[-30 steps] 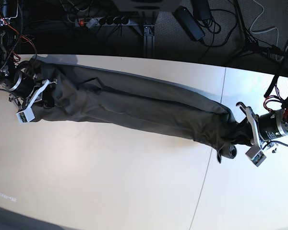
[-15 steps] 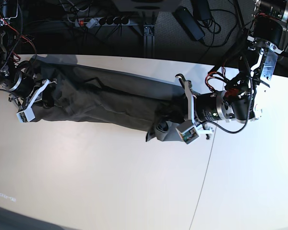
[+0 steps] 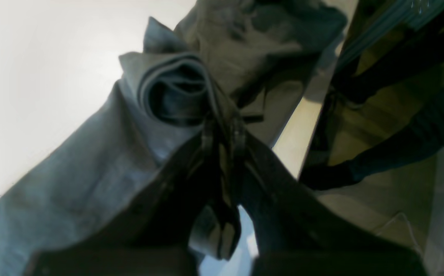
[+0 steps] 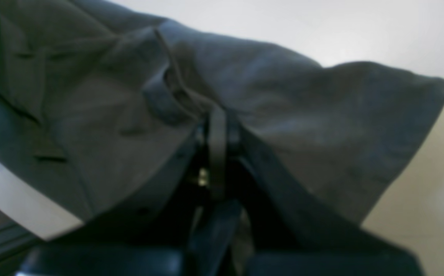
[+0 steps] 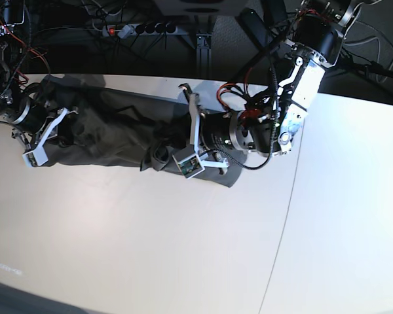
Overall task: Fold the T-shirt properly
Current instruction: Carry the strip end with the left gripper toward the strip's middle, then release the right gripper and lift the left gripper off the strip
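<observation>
A: T-shirt [image 5: 118, 127] first, starting from the pincers. What has each one got?

B: The left gripper [image 3: 222, 134] is pinched nearly shut on a bunched edge of the cloth; a rolled lip of fabric curls just past its tips. The right gripper [image 4: 216, 126] is closed tight on another fold at the far end, cloth draping off to both sides of it.

A: And where is the shirt lying, taking the table [image 5: 150, 248] as the mark?

B: Along the table's back edge, as a long dark band. In the base view the right gripper [image 5: 42, 140] holds its end near the table's back left corner, and the left gripper [image 5: 177, 154] holds the other end near the middle of the table's back half, so the band is doubled up to the right of the left gripper.

A: How will it handle?

B: Soft and light, I'd say, with no stiffness at all: it sags and wrinkles wherever it isn't held, and loose layers may slide apart. Taking it by a hem or a doubled edge seems best, since a single layer would simply stretch.

A: Is the carried end lying flat on the layer beneath?

B: Hard to say; the left arm hides that patch, and the wrist views are blurred.
</observation>
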Controlling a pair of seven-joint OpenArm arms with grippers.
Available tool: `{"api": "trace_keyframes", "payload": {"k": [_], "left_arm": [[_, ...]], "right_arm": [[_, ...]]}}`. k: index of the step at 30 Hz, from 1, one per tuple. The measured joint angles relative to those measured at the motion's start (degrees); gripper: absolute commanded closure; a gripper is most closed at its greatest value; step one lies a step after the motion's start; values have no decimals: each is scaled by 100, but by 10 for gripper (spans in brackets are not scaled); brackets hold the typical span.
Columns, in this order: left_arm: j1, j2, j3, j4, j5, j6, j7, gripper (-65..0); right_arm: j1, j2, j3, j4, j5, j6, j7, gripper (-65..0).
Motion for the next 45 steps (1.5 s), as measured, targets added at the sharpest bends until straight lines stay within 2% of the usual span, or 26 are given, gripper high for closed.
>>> {"api": "trace_keyframes", "payload": {"k": [4,5,9,11,15,21,26,27,31,34,36,37,39,41,42,45], "left_arm": [[-4,24,-7,-26,107,2,-155,0],[-2,24,-9,-26,107,2,-166,-27],[0,24,-11,-28,-114,2,-188,-216],[2,81,-9,-28,-195,2,-208,-241],[2,238,-11,-28,-463,2,-210,-241],[0,341,-72,-28,-389,2,-205,-241],[0,306,-538,-28,-138,2,-184,-236],[2,280,-691,-28,-138,0,-175,-217],[4,-37,-1209,-31,-136,4,-160,-96],[9,-407,-1351,-31,-214,9,-164,-88],[20,-590,-1349,-31,-330,7,-151,-89],[20,-667,-1342,-31,-345,7,-146,-89],[17,-776,-1342,-31,-350,7,-157,-89],[20,-831,-1344,-31,-345,7,-129,-89],[20,-855,-1342,-31,-345,7,-90,-89],[20,-855,-1340,-31,-361,7,-52,-89]], "right_arm": [[-2,2,0,0,0,0,0,0],[-2,0,0,0,2,0,0,0],[-2,2,0,0,0,0,0,0],[-2,0,0,0,0,0,0,0],[-2,2,0,0,0,0,0,0],[-2,2,0,0,0,0,0,0],[-2,0,17,0,0,0,0,0],[-4,-15,96,0,0,0,-4,0],[7,-48,1137,0,256,-4,-13,0],[26,50,1932,0,470,-4,-321,0],[-7,107,2197,-52,544,-4,-398,0],[-7,138,2249,-155,568,-4,-407,-23],[-4,229,2282,-439,575,-4,-391,-209],[-2,297,2282,-758,616,-4,-380,-352],[-2,308,2284,-938,645,-4,-382,-384],[-7,321,2291,-1449,846,-4,-389,-402]]}}
